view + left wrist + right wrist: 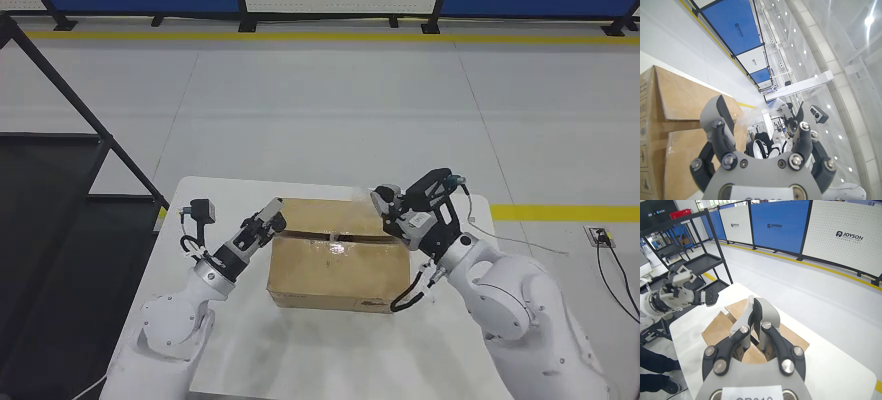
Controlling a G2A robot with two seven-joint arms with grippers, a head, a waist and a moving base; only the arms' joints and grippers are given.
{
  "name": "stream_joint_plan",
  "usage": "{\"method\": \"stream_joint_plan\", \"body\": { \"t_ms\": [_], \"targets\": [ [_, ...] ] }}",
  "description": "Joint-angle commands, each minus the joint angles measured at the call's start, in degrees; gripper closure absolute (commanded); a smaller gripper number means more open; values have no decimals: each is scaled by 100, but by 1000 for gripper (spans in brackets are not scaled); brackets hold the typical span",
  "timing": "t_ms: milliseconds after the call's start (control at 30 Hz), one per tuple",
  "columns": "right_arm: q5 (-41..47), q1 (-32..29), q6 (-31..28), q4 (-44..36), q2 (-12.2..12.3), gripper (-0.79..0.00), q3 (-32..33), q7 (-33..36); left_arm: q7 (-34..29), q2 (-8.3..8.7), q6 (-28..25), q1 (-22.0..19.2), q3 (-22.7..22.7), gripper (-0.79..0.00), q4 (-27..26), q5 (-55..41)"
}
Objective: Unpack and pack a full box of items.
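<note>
On the counter (300,340): a brown cardboard box (340,262) sits in the middle with one long side facing the robot. Its top flaps lie down, and a seam runs across the top.
Box surface: something clear glints along the seam in the top view. Printed handling symbols run down the side seen in the left wrist view.
Left gripper (270,220): it is at the box's far left corner, level with the top edge. The jaws are spread wide with nothing between them. One pad is just beside the cardboard, but I cannot tell whether it touches.
Right gripper (754,305): it is over the box's far right corner, raised a little above the top. The jaws are pinched narrow and hold a clear strip (743,316).
Clear strip: it is pale and see-through and runs from the jaws down toward the box top. I cannot tell whether it is tape or film. In the left wrist view, crinkled clear material stretches from the box's far edge toward the right gripper.
Beside the counter: a black shelf rack (50,220) stands on the robot's left, near the counter's edge.
Floor: it is pale grey, with a yellow line (565,212) running out past the right side of the counter.
Far side of the room: blue and white panels (780,224) stand in a row.
</note>
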Motion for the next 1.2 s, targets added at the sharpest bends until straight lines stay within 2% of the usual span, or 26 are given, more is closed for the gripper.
{"method": "stream_joint_plan", "body": {
  "t_ms": [0, 133, 333, 533, 667, 867, 1167],
  "targets": [
    [148, 13, -13, 18, -4, 0, 27, -75, 11, -10, -34, -38, 122, -409, 26, 184],
    [317, 48, -16, 40, -15, 0, 2, -107, -138, -28, -248, -65, 267, -400, 8, 100],
    [511, 101, -86, 40, -19, 0, 0, -115, -409, -17, -252, -137, 380, -369, 121, 420],
    [716, 33, -367, 15, 1, 0, 77, -137, -331, -37, -255, -223, 464, -372, 239, 470],
    [882, -9, -514, 44, 19, 0, 183, -155, -596, -41, -302, -295, 551, -369, 278, 391],
    [939, -61, -509, 15, 32, 0, 232, -190, -1055, -22, -335, -331, 560, -351, 306, 227],
    [1001, -44, -585, 23, 46, 0, 237, -219, -1145, -19, -307, -381, 623, -317, 354, 284]
  ]
}}
